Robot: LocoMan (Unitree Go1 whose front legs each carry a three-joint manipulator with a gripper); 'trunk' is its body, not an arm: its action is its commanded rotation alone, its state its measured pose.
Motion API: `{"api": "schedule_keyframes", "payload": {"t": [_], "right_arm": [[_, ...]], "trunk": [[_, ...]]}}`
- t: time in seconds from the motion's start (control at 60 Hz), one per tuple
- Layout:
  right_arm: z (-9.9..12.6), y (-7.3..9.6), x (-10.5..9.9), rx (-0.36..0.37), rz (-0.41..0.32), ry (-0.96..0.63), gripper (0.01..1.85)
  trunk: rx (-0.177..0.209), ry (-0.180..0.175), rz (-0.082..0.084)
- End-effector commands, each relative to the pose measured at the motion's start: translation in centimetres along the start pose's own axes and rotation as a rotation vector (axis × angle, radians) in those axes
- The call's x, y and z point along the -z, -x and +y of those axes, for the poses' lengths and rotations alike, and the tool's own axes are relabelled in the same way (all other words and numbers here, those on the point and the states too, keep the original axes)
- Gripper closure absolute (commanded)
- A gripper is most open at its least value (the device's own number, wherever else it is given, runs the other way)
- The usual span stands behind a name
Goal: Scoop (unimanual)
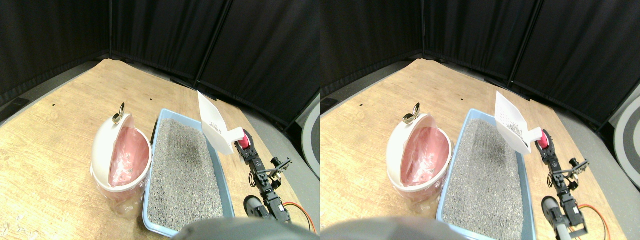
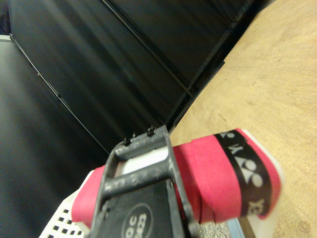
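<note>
Wooden floor (image 1: 60,150), black curtains (image 1: 150,30) along its far edges; wide bare wood on the left. Blue litter tray (image 1: 151,197) near the right edge, filled edge to edge with grey litter (image 1: 182,170). White bin (image 1: 102,150) just beside the tray's left wall, lid tipped open, pink liner (image 1: 127,157) inside. White slotted scoop (image 1: 212,122) raised over the tray's far right corner, some granules on its blade. Right gripper (image 1: 245,142) at its pink-wrapped handle (image 2: 213,181); jaw frame lies against the wrap, grip itself not discernible.
</note>
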Motion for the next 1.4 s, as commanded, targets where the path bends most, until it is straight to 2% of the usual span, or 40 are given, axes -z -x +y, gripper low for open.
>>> {"api": "schedule_keyframes", "payload": {"t": [0.017, 0.133, 0.233, 0.3, 0.4, 0.583, 0.717, 0.933, 1.067, 1.167, 1.4], "right_arm": [[1.0, 0.0, -0.5, -0.049, -0.015, 0.009, 1.8], [1.3, -0.4, -0.5, -0.053, 0.001, -0.064, 1.8], [1.6, -0.8, 0.1, -0.033, 0.021, -0.222, 1.8], [1.9, -0.7, 0.4, -0.081, 0.039, -0.05, 1.8], [2.1, -0.7, 0.6, -0.082, 0.058, -0.06, 1.8], [2.5, -0.8, 0.4, -0.101, 0.088, 0.042, 1.8], [3.8, -0.7, 0.3, -0.108, 0.103, 0.13, 1.8], [5.8, -1.4, 0.3, -0.199, 0.18, 0.296, 1.8], [7.0, -1.7, 0.4, -0.222, 0.216, 0.378, 1.8], [7.6, -2.2, 0.8, -0.24, 0.274, 0.39, 1.8], [9.0, -2.5, 1.6, -0.265, 0.332, 0.476, 1.8]], "trunk": [[-0.009, 0.002, -0.029], [-0.015, 0.008, -0.035], [-0.025, 0.011, -0.037], [-0.029, 0.014, -0.035], [-0.038, 0.02, -0.035], [-0.057, 0.035, -0.036], [-0.091, 0.051, -0.037], [-0.131, 0.075, -0.034], [-0.154, 0.092, -0.034], [-0.165, 0.104, -0.033], [-0.199, 0.133, -0.028]]}}
